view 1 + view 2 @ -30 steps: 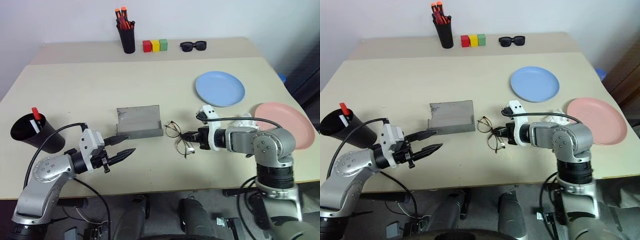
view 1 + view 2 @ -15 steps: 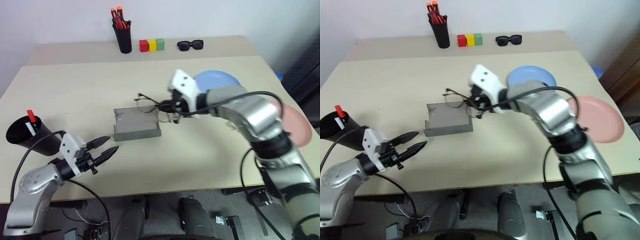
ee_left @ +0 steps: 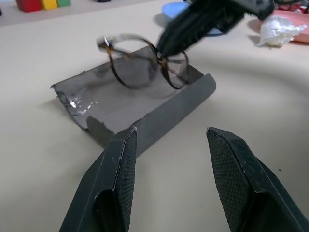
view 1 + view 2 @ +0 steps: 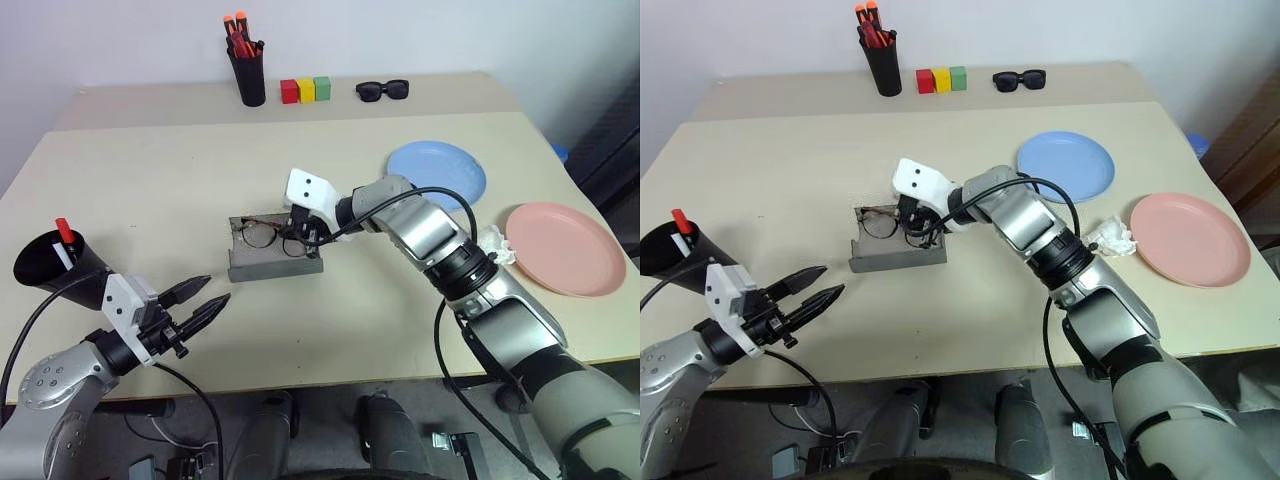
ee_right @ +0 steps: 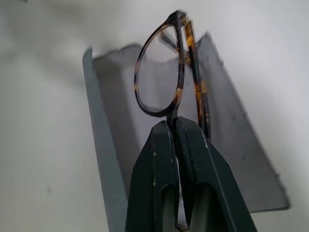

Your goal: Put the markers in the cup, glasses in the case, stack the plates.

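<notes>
One pair of light, fragile tortoiseshell glasses [image 4: 262, 233] hangs over the open grey case [image 4: 275, 262], pinched at the bridge by the shut right pincer [image 4: 297, 234]; left pincer [image 4: 197, 302] waits half-open nearby.

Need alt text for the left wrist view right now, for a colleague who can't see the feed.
The right claw holds the tortoiseshell-framed glasses by the bridge, over the open grey case on the beige table. The left claw's two black fingers, spread apart, point at the case from the foreground.

Right end effector [image 5: 175, 126] pinched closed, arm reaching leftward; left end effector [image 3: 170, 140] parted, level.
</notes>
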You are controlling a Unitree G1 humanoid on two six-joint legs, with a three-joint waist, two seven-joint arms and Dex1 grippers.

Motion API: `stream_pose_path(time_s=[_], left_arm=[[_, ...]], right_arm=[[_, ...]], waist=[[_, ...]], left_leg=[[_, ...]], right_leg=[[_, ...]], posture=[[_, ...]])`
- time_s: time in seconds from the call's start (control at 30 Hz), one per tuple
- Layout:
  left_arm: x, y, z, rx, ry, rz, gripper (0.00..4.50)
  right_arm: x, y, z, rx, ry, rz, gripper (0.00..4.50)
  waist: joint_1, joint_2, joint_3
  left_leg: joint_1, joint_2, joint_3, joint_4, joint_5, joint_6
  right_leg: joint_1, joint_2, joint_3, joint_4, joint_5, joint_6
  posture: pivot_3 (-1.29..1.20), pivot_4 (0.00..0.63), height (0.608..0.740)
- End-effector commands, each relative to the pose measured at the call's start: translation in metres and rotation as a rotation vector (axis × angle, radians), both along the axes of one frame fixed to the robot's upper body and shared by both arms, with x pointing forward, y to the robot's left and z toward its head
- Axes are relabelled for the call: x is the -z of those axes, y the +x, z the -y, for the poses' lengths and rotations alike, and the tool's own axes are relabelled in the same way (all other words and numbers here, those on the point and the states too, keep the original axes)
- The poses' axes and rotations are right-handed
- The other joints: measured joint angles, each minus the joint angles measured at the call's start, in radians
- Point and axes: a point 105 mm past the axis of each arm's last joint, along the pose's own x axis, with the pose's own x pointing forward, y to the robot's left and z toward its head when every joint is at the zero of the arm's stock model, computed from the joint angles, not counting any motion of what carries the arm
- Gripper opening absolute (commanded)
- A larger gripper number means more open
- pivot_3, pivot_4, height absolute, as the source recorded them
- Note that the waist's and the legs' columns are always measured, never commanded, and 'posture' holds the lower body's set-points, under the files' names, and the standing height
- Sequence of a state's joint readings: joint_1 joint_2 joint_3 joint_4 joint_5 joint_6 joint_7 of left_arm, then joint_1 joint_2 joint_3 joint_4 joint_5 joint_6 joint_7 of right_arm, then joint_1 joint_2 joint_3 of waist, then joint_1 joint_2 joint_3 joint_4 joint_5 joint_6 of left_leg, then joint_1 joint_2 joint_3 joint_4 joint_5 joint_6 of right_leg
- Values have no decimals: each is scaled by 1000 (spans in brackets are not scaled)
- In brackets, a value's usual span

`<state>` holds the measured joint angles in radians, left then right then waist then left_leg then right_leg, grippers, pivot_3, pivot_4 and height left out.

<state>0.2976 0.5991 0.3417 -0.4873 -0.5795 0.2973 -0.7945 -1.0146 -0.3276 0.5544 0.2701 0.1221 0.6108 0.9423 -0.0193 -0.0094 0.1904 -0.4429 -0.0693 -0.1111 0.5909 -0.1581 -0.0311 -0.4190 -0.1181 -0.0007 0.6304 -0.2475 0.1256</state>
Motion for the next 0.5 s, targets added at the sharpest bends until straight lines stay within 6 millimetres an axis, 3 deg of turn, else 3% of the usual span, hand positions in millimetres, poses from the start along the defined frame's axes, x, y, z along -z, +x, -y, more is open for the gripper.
stream_pose_path(time_s=[0.03, 0.2, 0.23, 0.3, 0.47, 0.5], left_arm=[[-13, 0, 2, 8, 8, 44, 2341], [-16, 5, 3, 16, 15, 49, 2341], [-16, 6, 4, 16, 17, 50, 2341], [-17, 9, 4, 14, 24, 53, 2341], [-20, 16, 6, -8, 29, 65, 2341], [-21, 20, 6, -23, 25, 63, 2341]], right_arm=[[-2, -6, -3, -39, -9, 19, 54], [4, -10, -1, -56, -29, -6, 54], [4, -10, -1, -56, -26, -9, 492], [3, -11, -3, -59, -16, -12, 927], [-8, -15, -4, -70, 23, 13, 3213], [-12, -16, -2, -74, 38, 28, 3213]], waist=[[0, 0, 0], [2, 0, 0], [1, 0, 0], [1, 0, 0], [0, 0, 0], [2, 0, 0]], left_leg=[[0, 0, 0, 0, 0, 0], [0, 0, 0, 0, 0, 0], [0, 0, 0, 0, 0, 0], [0, 0, 0, 0, 0, 0], [0, 0, 0, 0, 0, 0], [0, 0, 0, 0, 1, 0]], right_leg=[[0, 0, 0, 0, 0, 0], [0, 0, 0, 0, 0, 0], [0, 0, 0, 0, 0, 0], [0, 0, 0, 0, 0, 0], [0, 0, 0, 0, 0, 0], [0, 0, 0, 0, 0, 0]], posture=[[0, 150, 740], [0, 150, 740], [0, 150, 740], [0, 150, 740], [0, 150, 740], [0, 150, 740]])
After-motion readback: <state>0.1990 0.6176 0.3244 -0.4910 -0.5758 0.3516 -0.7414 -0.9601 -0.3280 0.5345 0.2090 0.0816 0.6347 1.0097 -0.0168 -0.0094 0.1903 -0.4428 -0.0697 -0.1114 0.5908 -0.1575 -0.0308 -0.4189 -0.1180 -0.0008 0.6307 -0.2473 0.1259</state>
